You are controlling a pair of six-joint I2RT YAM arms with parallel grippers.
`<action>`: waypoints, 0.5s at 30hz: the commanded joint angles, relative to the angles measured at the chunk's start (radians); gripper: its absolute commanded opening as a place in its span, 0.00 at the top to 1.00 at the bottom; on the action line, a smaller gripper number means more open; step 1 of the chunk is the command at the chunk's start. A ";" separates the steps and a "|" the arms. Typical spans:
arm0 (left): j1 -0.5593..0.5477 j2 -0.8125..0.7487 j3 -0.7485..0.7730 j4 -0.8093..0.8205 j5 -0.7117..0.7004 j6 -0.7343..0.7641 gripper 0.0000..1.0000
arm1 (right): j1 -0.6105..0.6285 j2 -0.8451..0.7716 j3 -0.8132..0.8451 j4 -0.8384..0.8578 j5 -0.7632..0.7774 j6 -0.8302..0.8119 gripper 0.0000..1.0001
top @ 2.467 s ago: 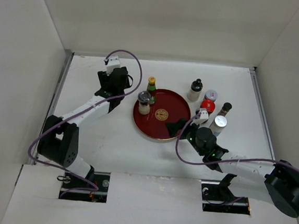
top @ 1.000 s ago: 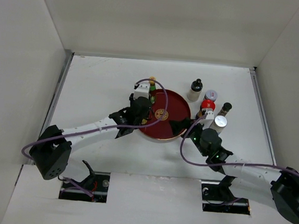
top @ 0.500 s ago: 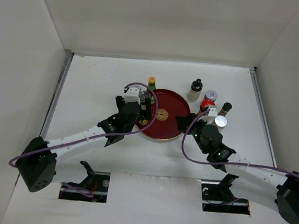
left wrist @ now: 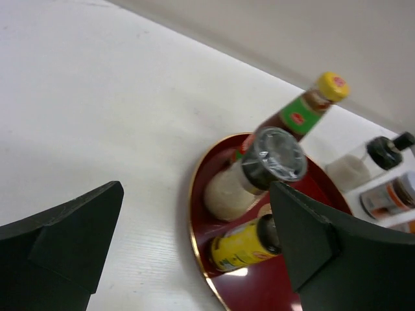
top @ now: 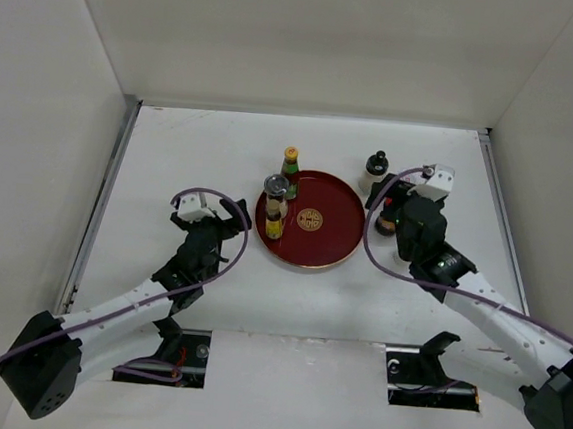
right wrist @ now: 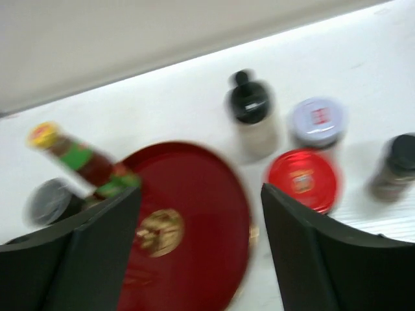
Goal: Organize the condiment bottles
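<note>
Condiment bottles stand in two groups. A grey-capped jar (left wrist: 275, 155), a yellow bottle (left wrist: 243, 243) and a green-labelled sauce bottle (left wrist: 298, 113) are at the left side of the red tray (top: 336, 204). Five more are on the table (top: 192, 146) to its right, including a black-capped bottle (right wrist: 249, 107) and a red-capped jar (right wrist: 303, 178). Left gripper (left wrist: 194, 189) and right gripper (right wrist: 201, 191) hover with fingers spread wide, holding nothing.
</note>
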 commanded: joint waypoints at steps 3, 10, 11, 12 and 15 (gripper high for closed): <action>0.078 0.031 -0.068 0.136 -0.036 -0.111 0.01 | -0.140 0.133 0.145 -0.149 0.058 -0.072 0.00; 0.089 0.071 -0.116 0.182 -0.008 -0.151 0.01 | -0.269 0.315 0.312 -0.323 -0.081 -0.109 0.00; 0.090 0.077 -0.116 0.182 -0.007 -0.154 0.01 | -0.281 0.328 0.320 -0.334 -0.107 -0.108 0.00; 0.092 0.086 -0.116 0.182 -0.002 -0.155 0.01 | -0.287 0.338 0.326 -0.341 -0.127 -0.106 0.00; 0.096 0.112 -0.109 0.183 0.013 -0.160 0.01 | -0.289 0.369 0.340 -0.357 -0.163 -0.103 0.00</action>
